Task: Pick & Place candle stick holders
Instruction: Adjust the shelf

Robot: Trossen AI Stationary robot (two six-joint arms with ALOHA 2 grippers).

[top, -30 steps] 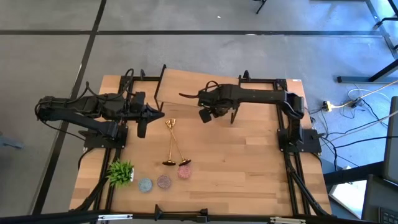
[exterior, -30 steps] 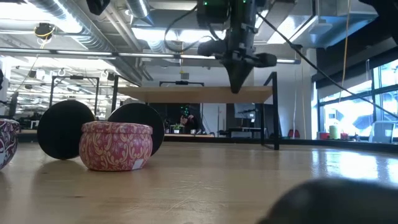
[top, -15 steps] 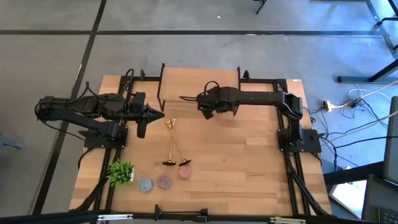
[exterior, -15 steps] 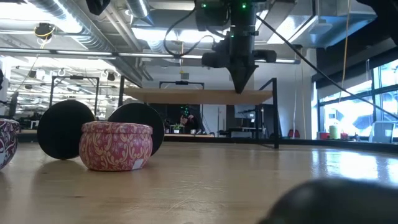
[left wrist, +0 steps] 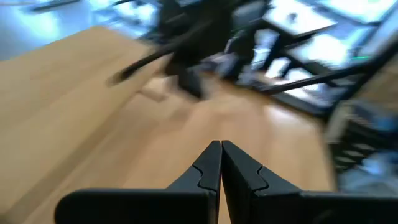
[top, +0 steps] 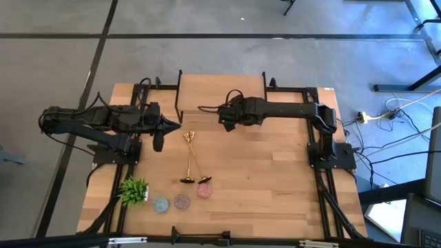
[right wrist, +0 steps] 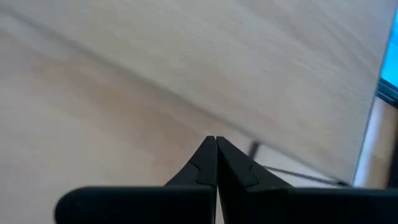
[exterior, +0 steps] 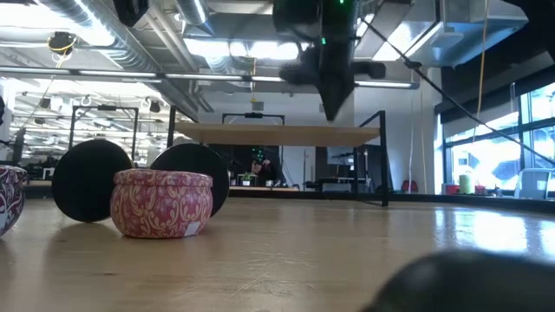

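Two gold candle stick holders lie on the table. Their cup tops are together near my left gripper. Their round bases are toward the near edge and show as dark discs in the low view. A thin dark cable of my right arm shows along the front of a raised wooden board. My right gripper hangs shut in front of the board, with nothing between its fingers. My left gripper is shut and hovers left of the gold tops.
A small green plant and three round tins stand near the front left. The pink tin sits against one gold base. The raised board stands on legs at the table's far side. Bare wood lies to the right.
My right gripper has risen a little and swung toward the table's far edge as its wrist turned, staying shut. The raised board looked askew in the high view a second ago and now lies square. The gold holders have not moved.
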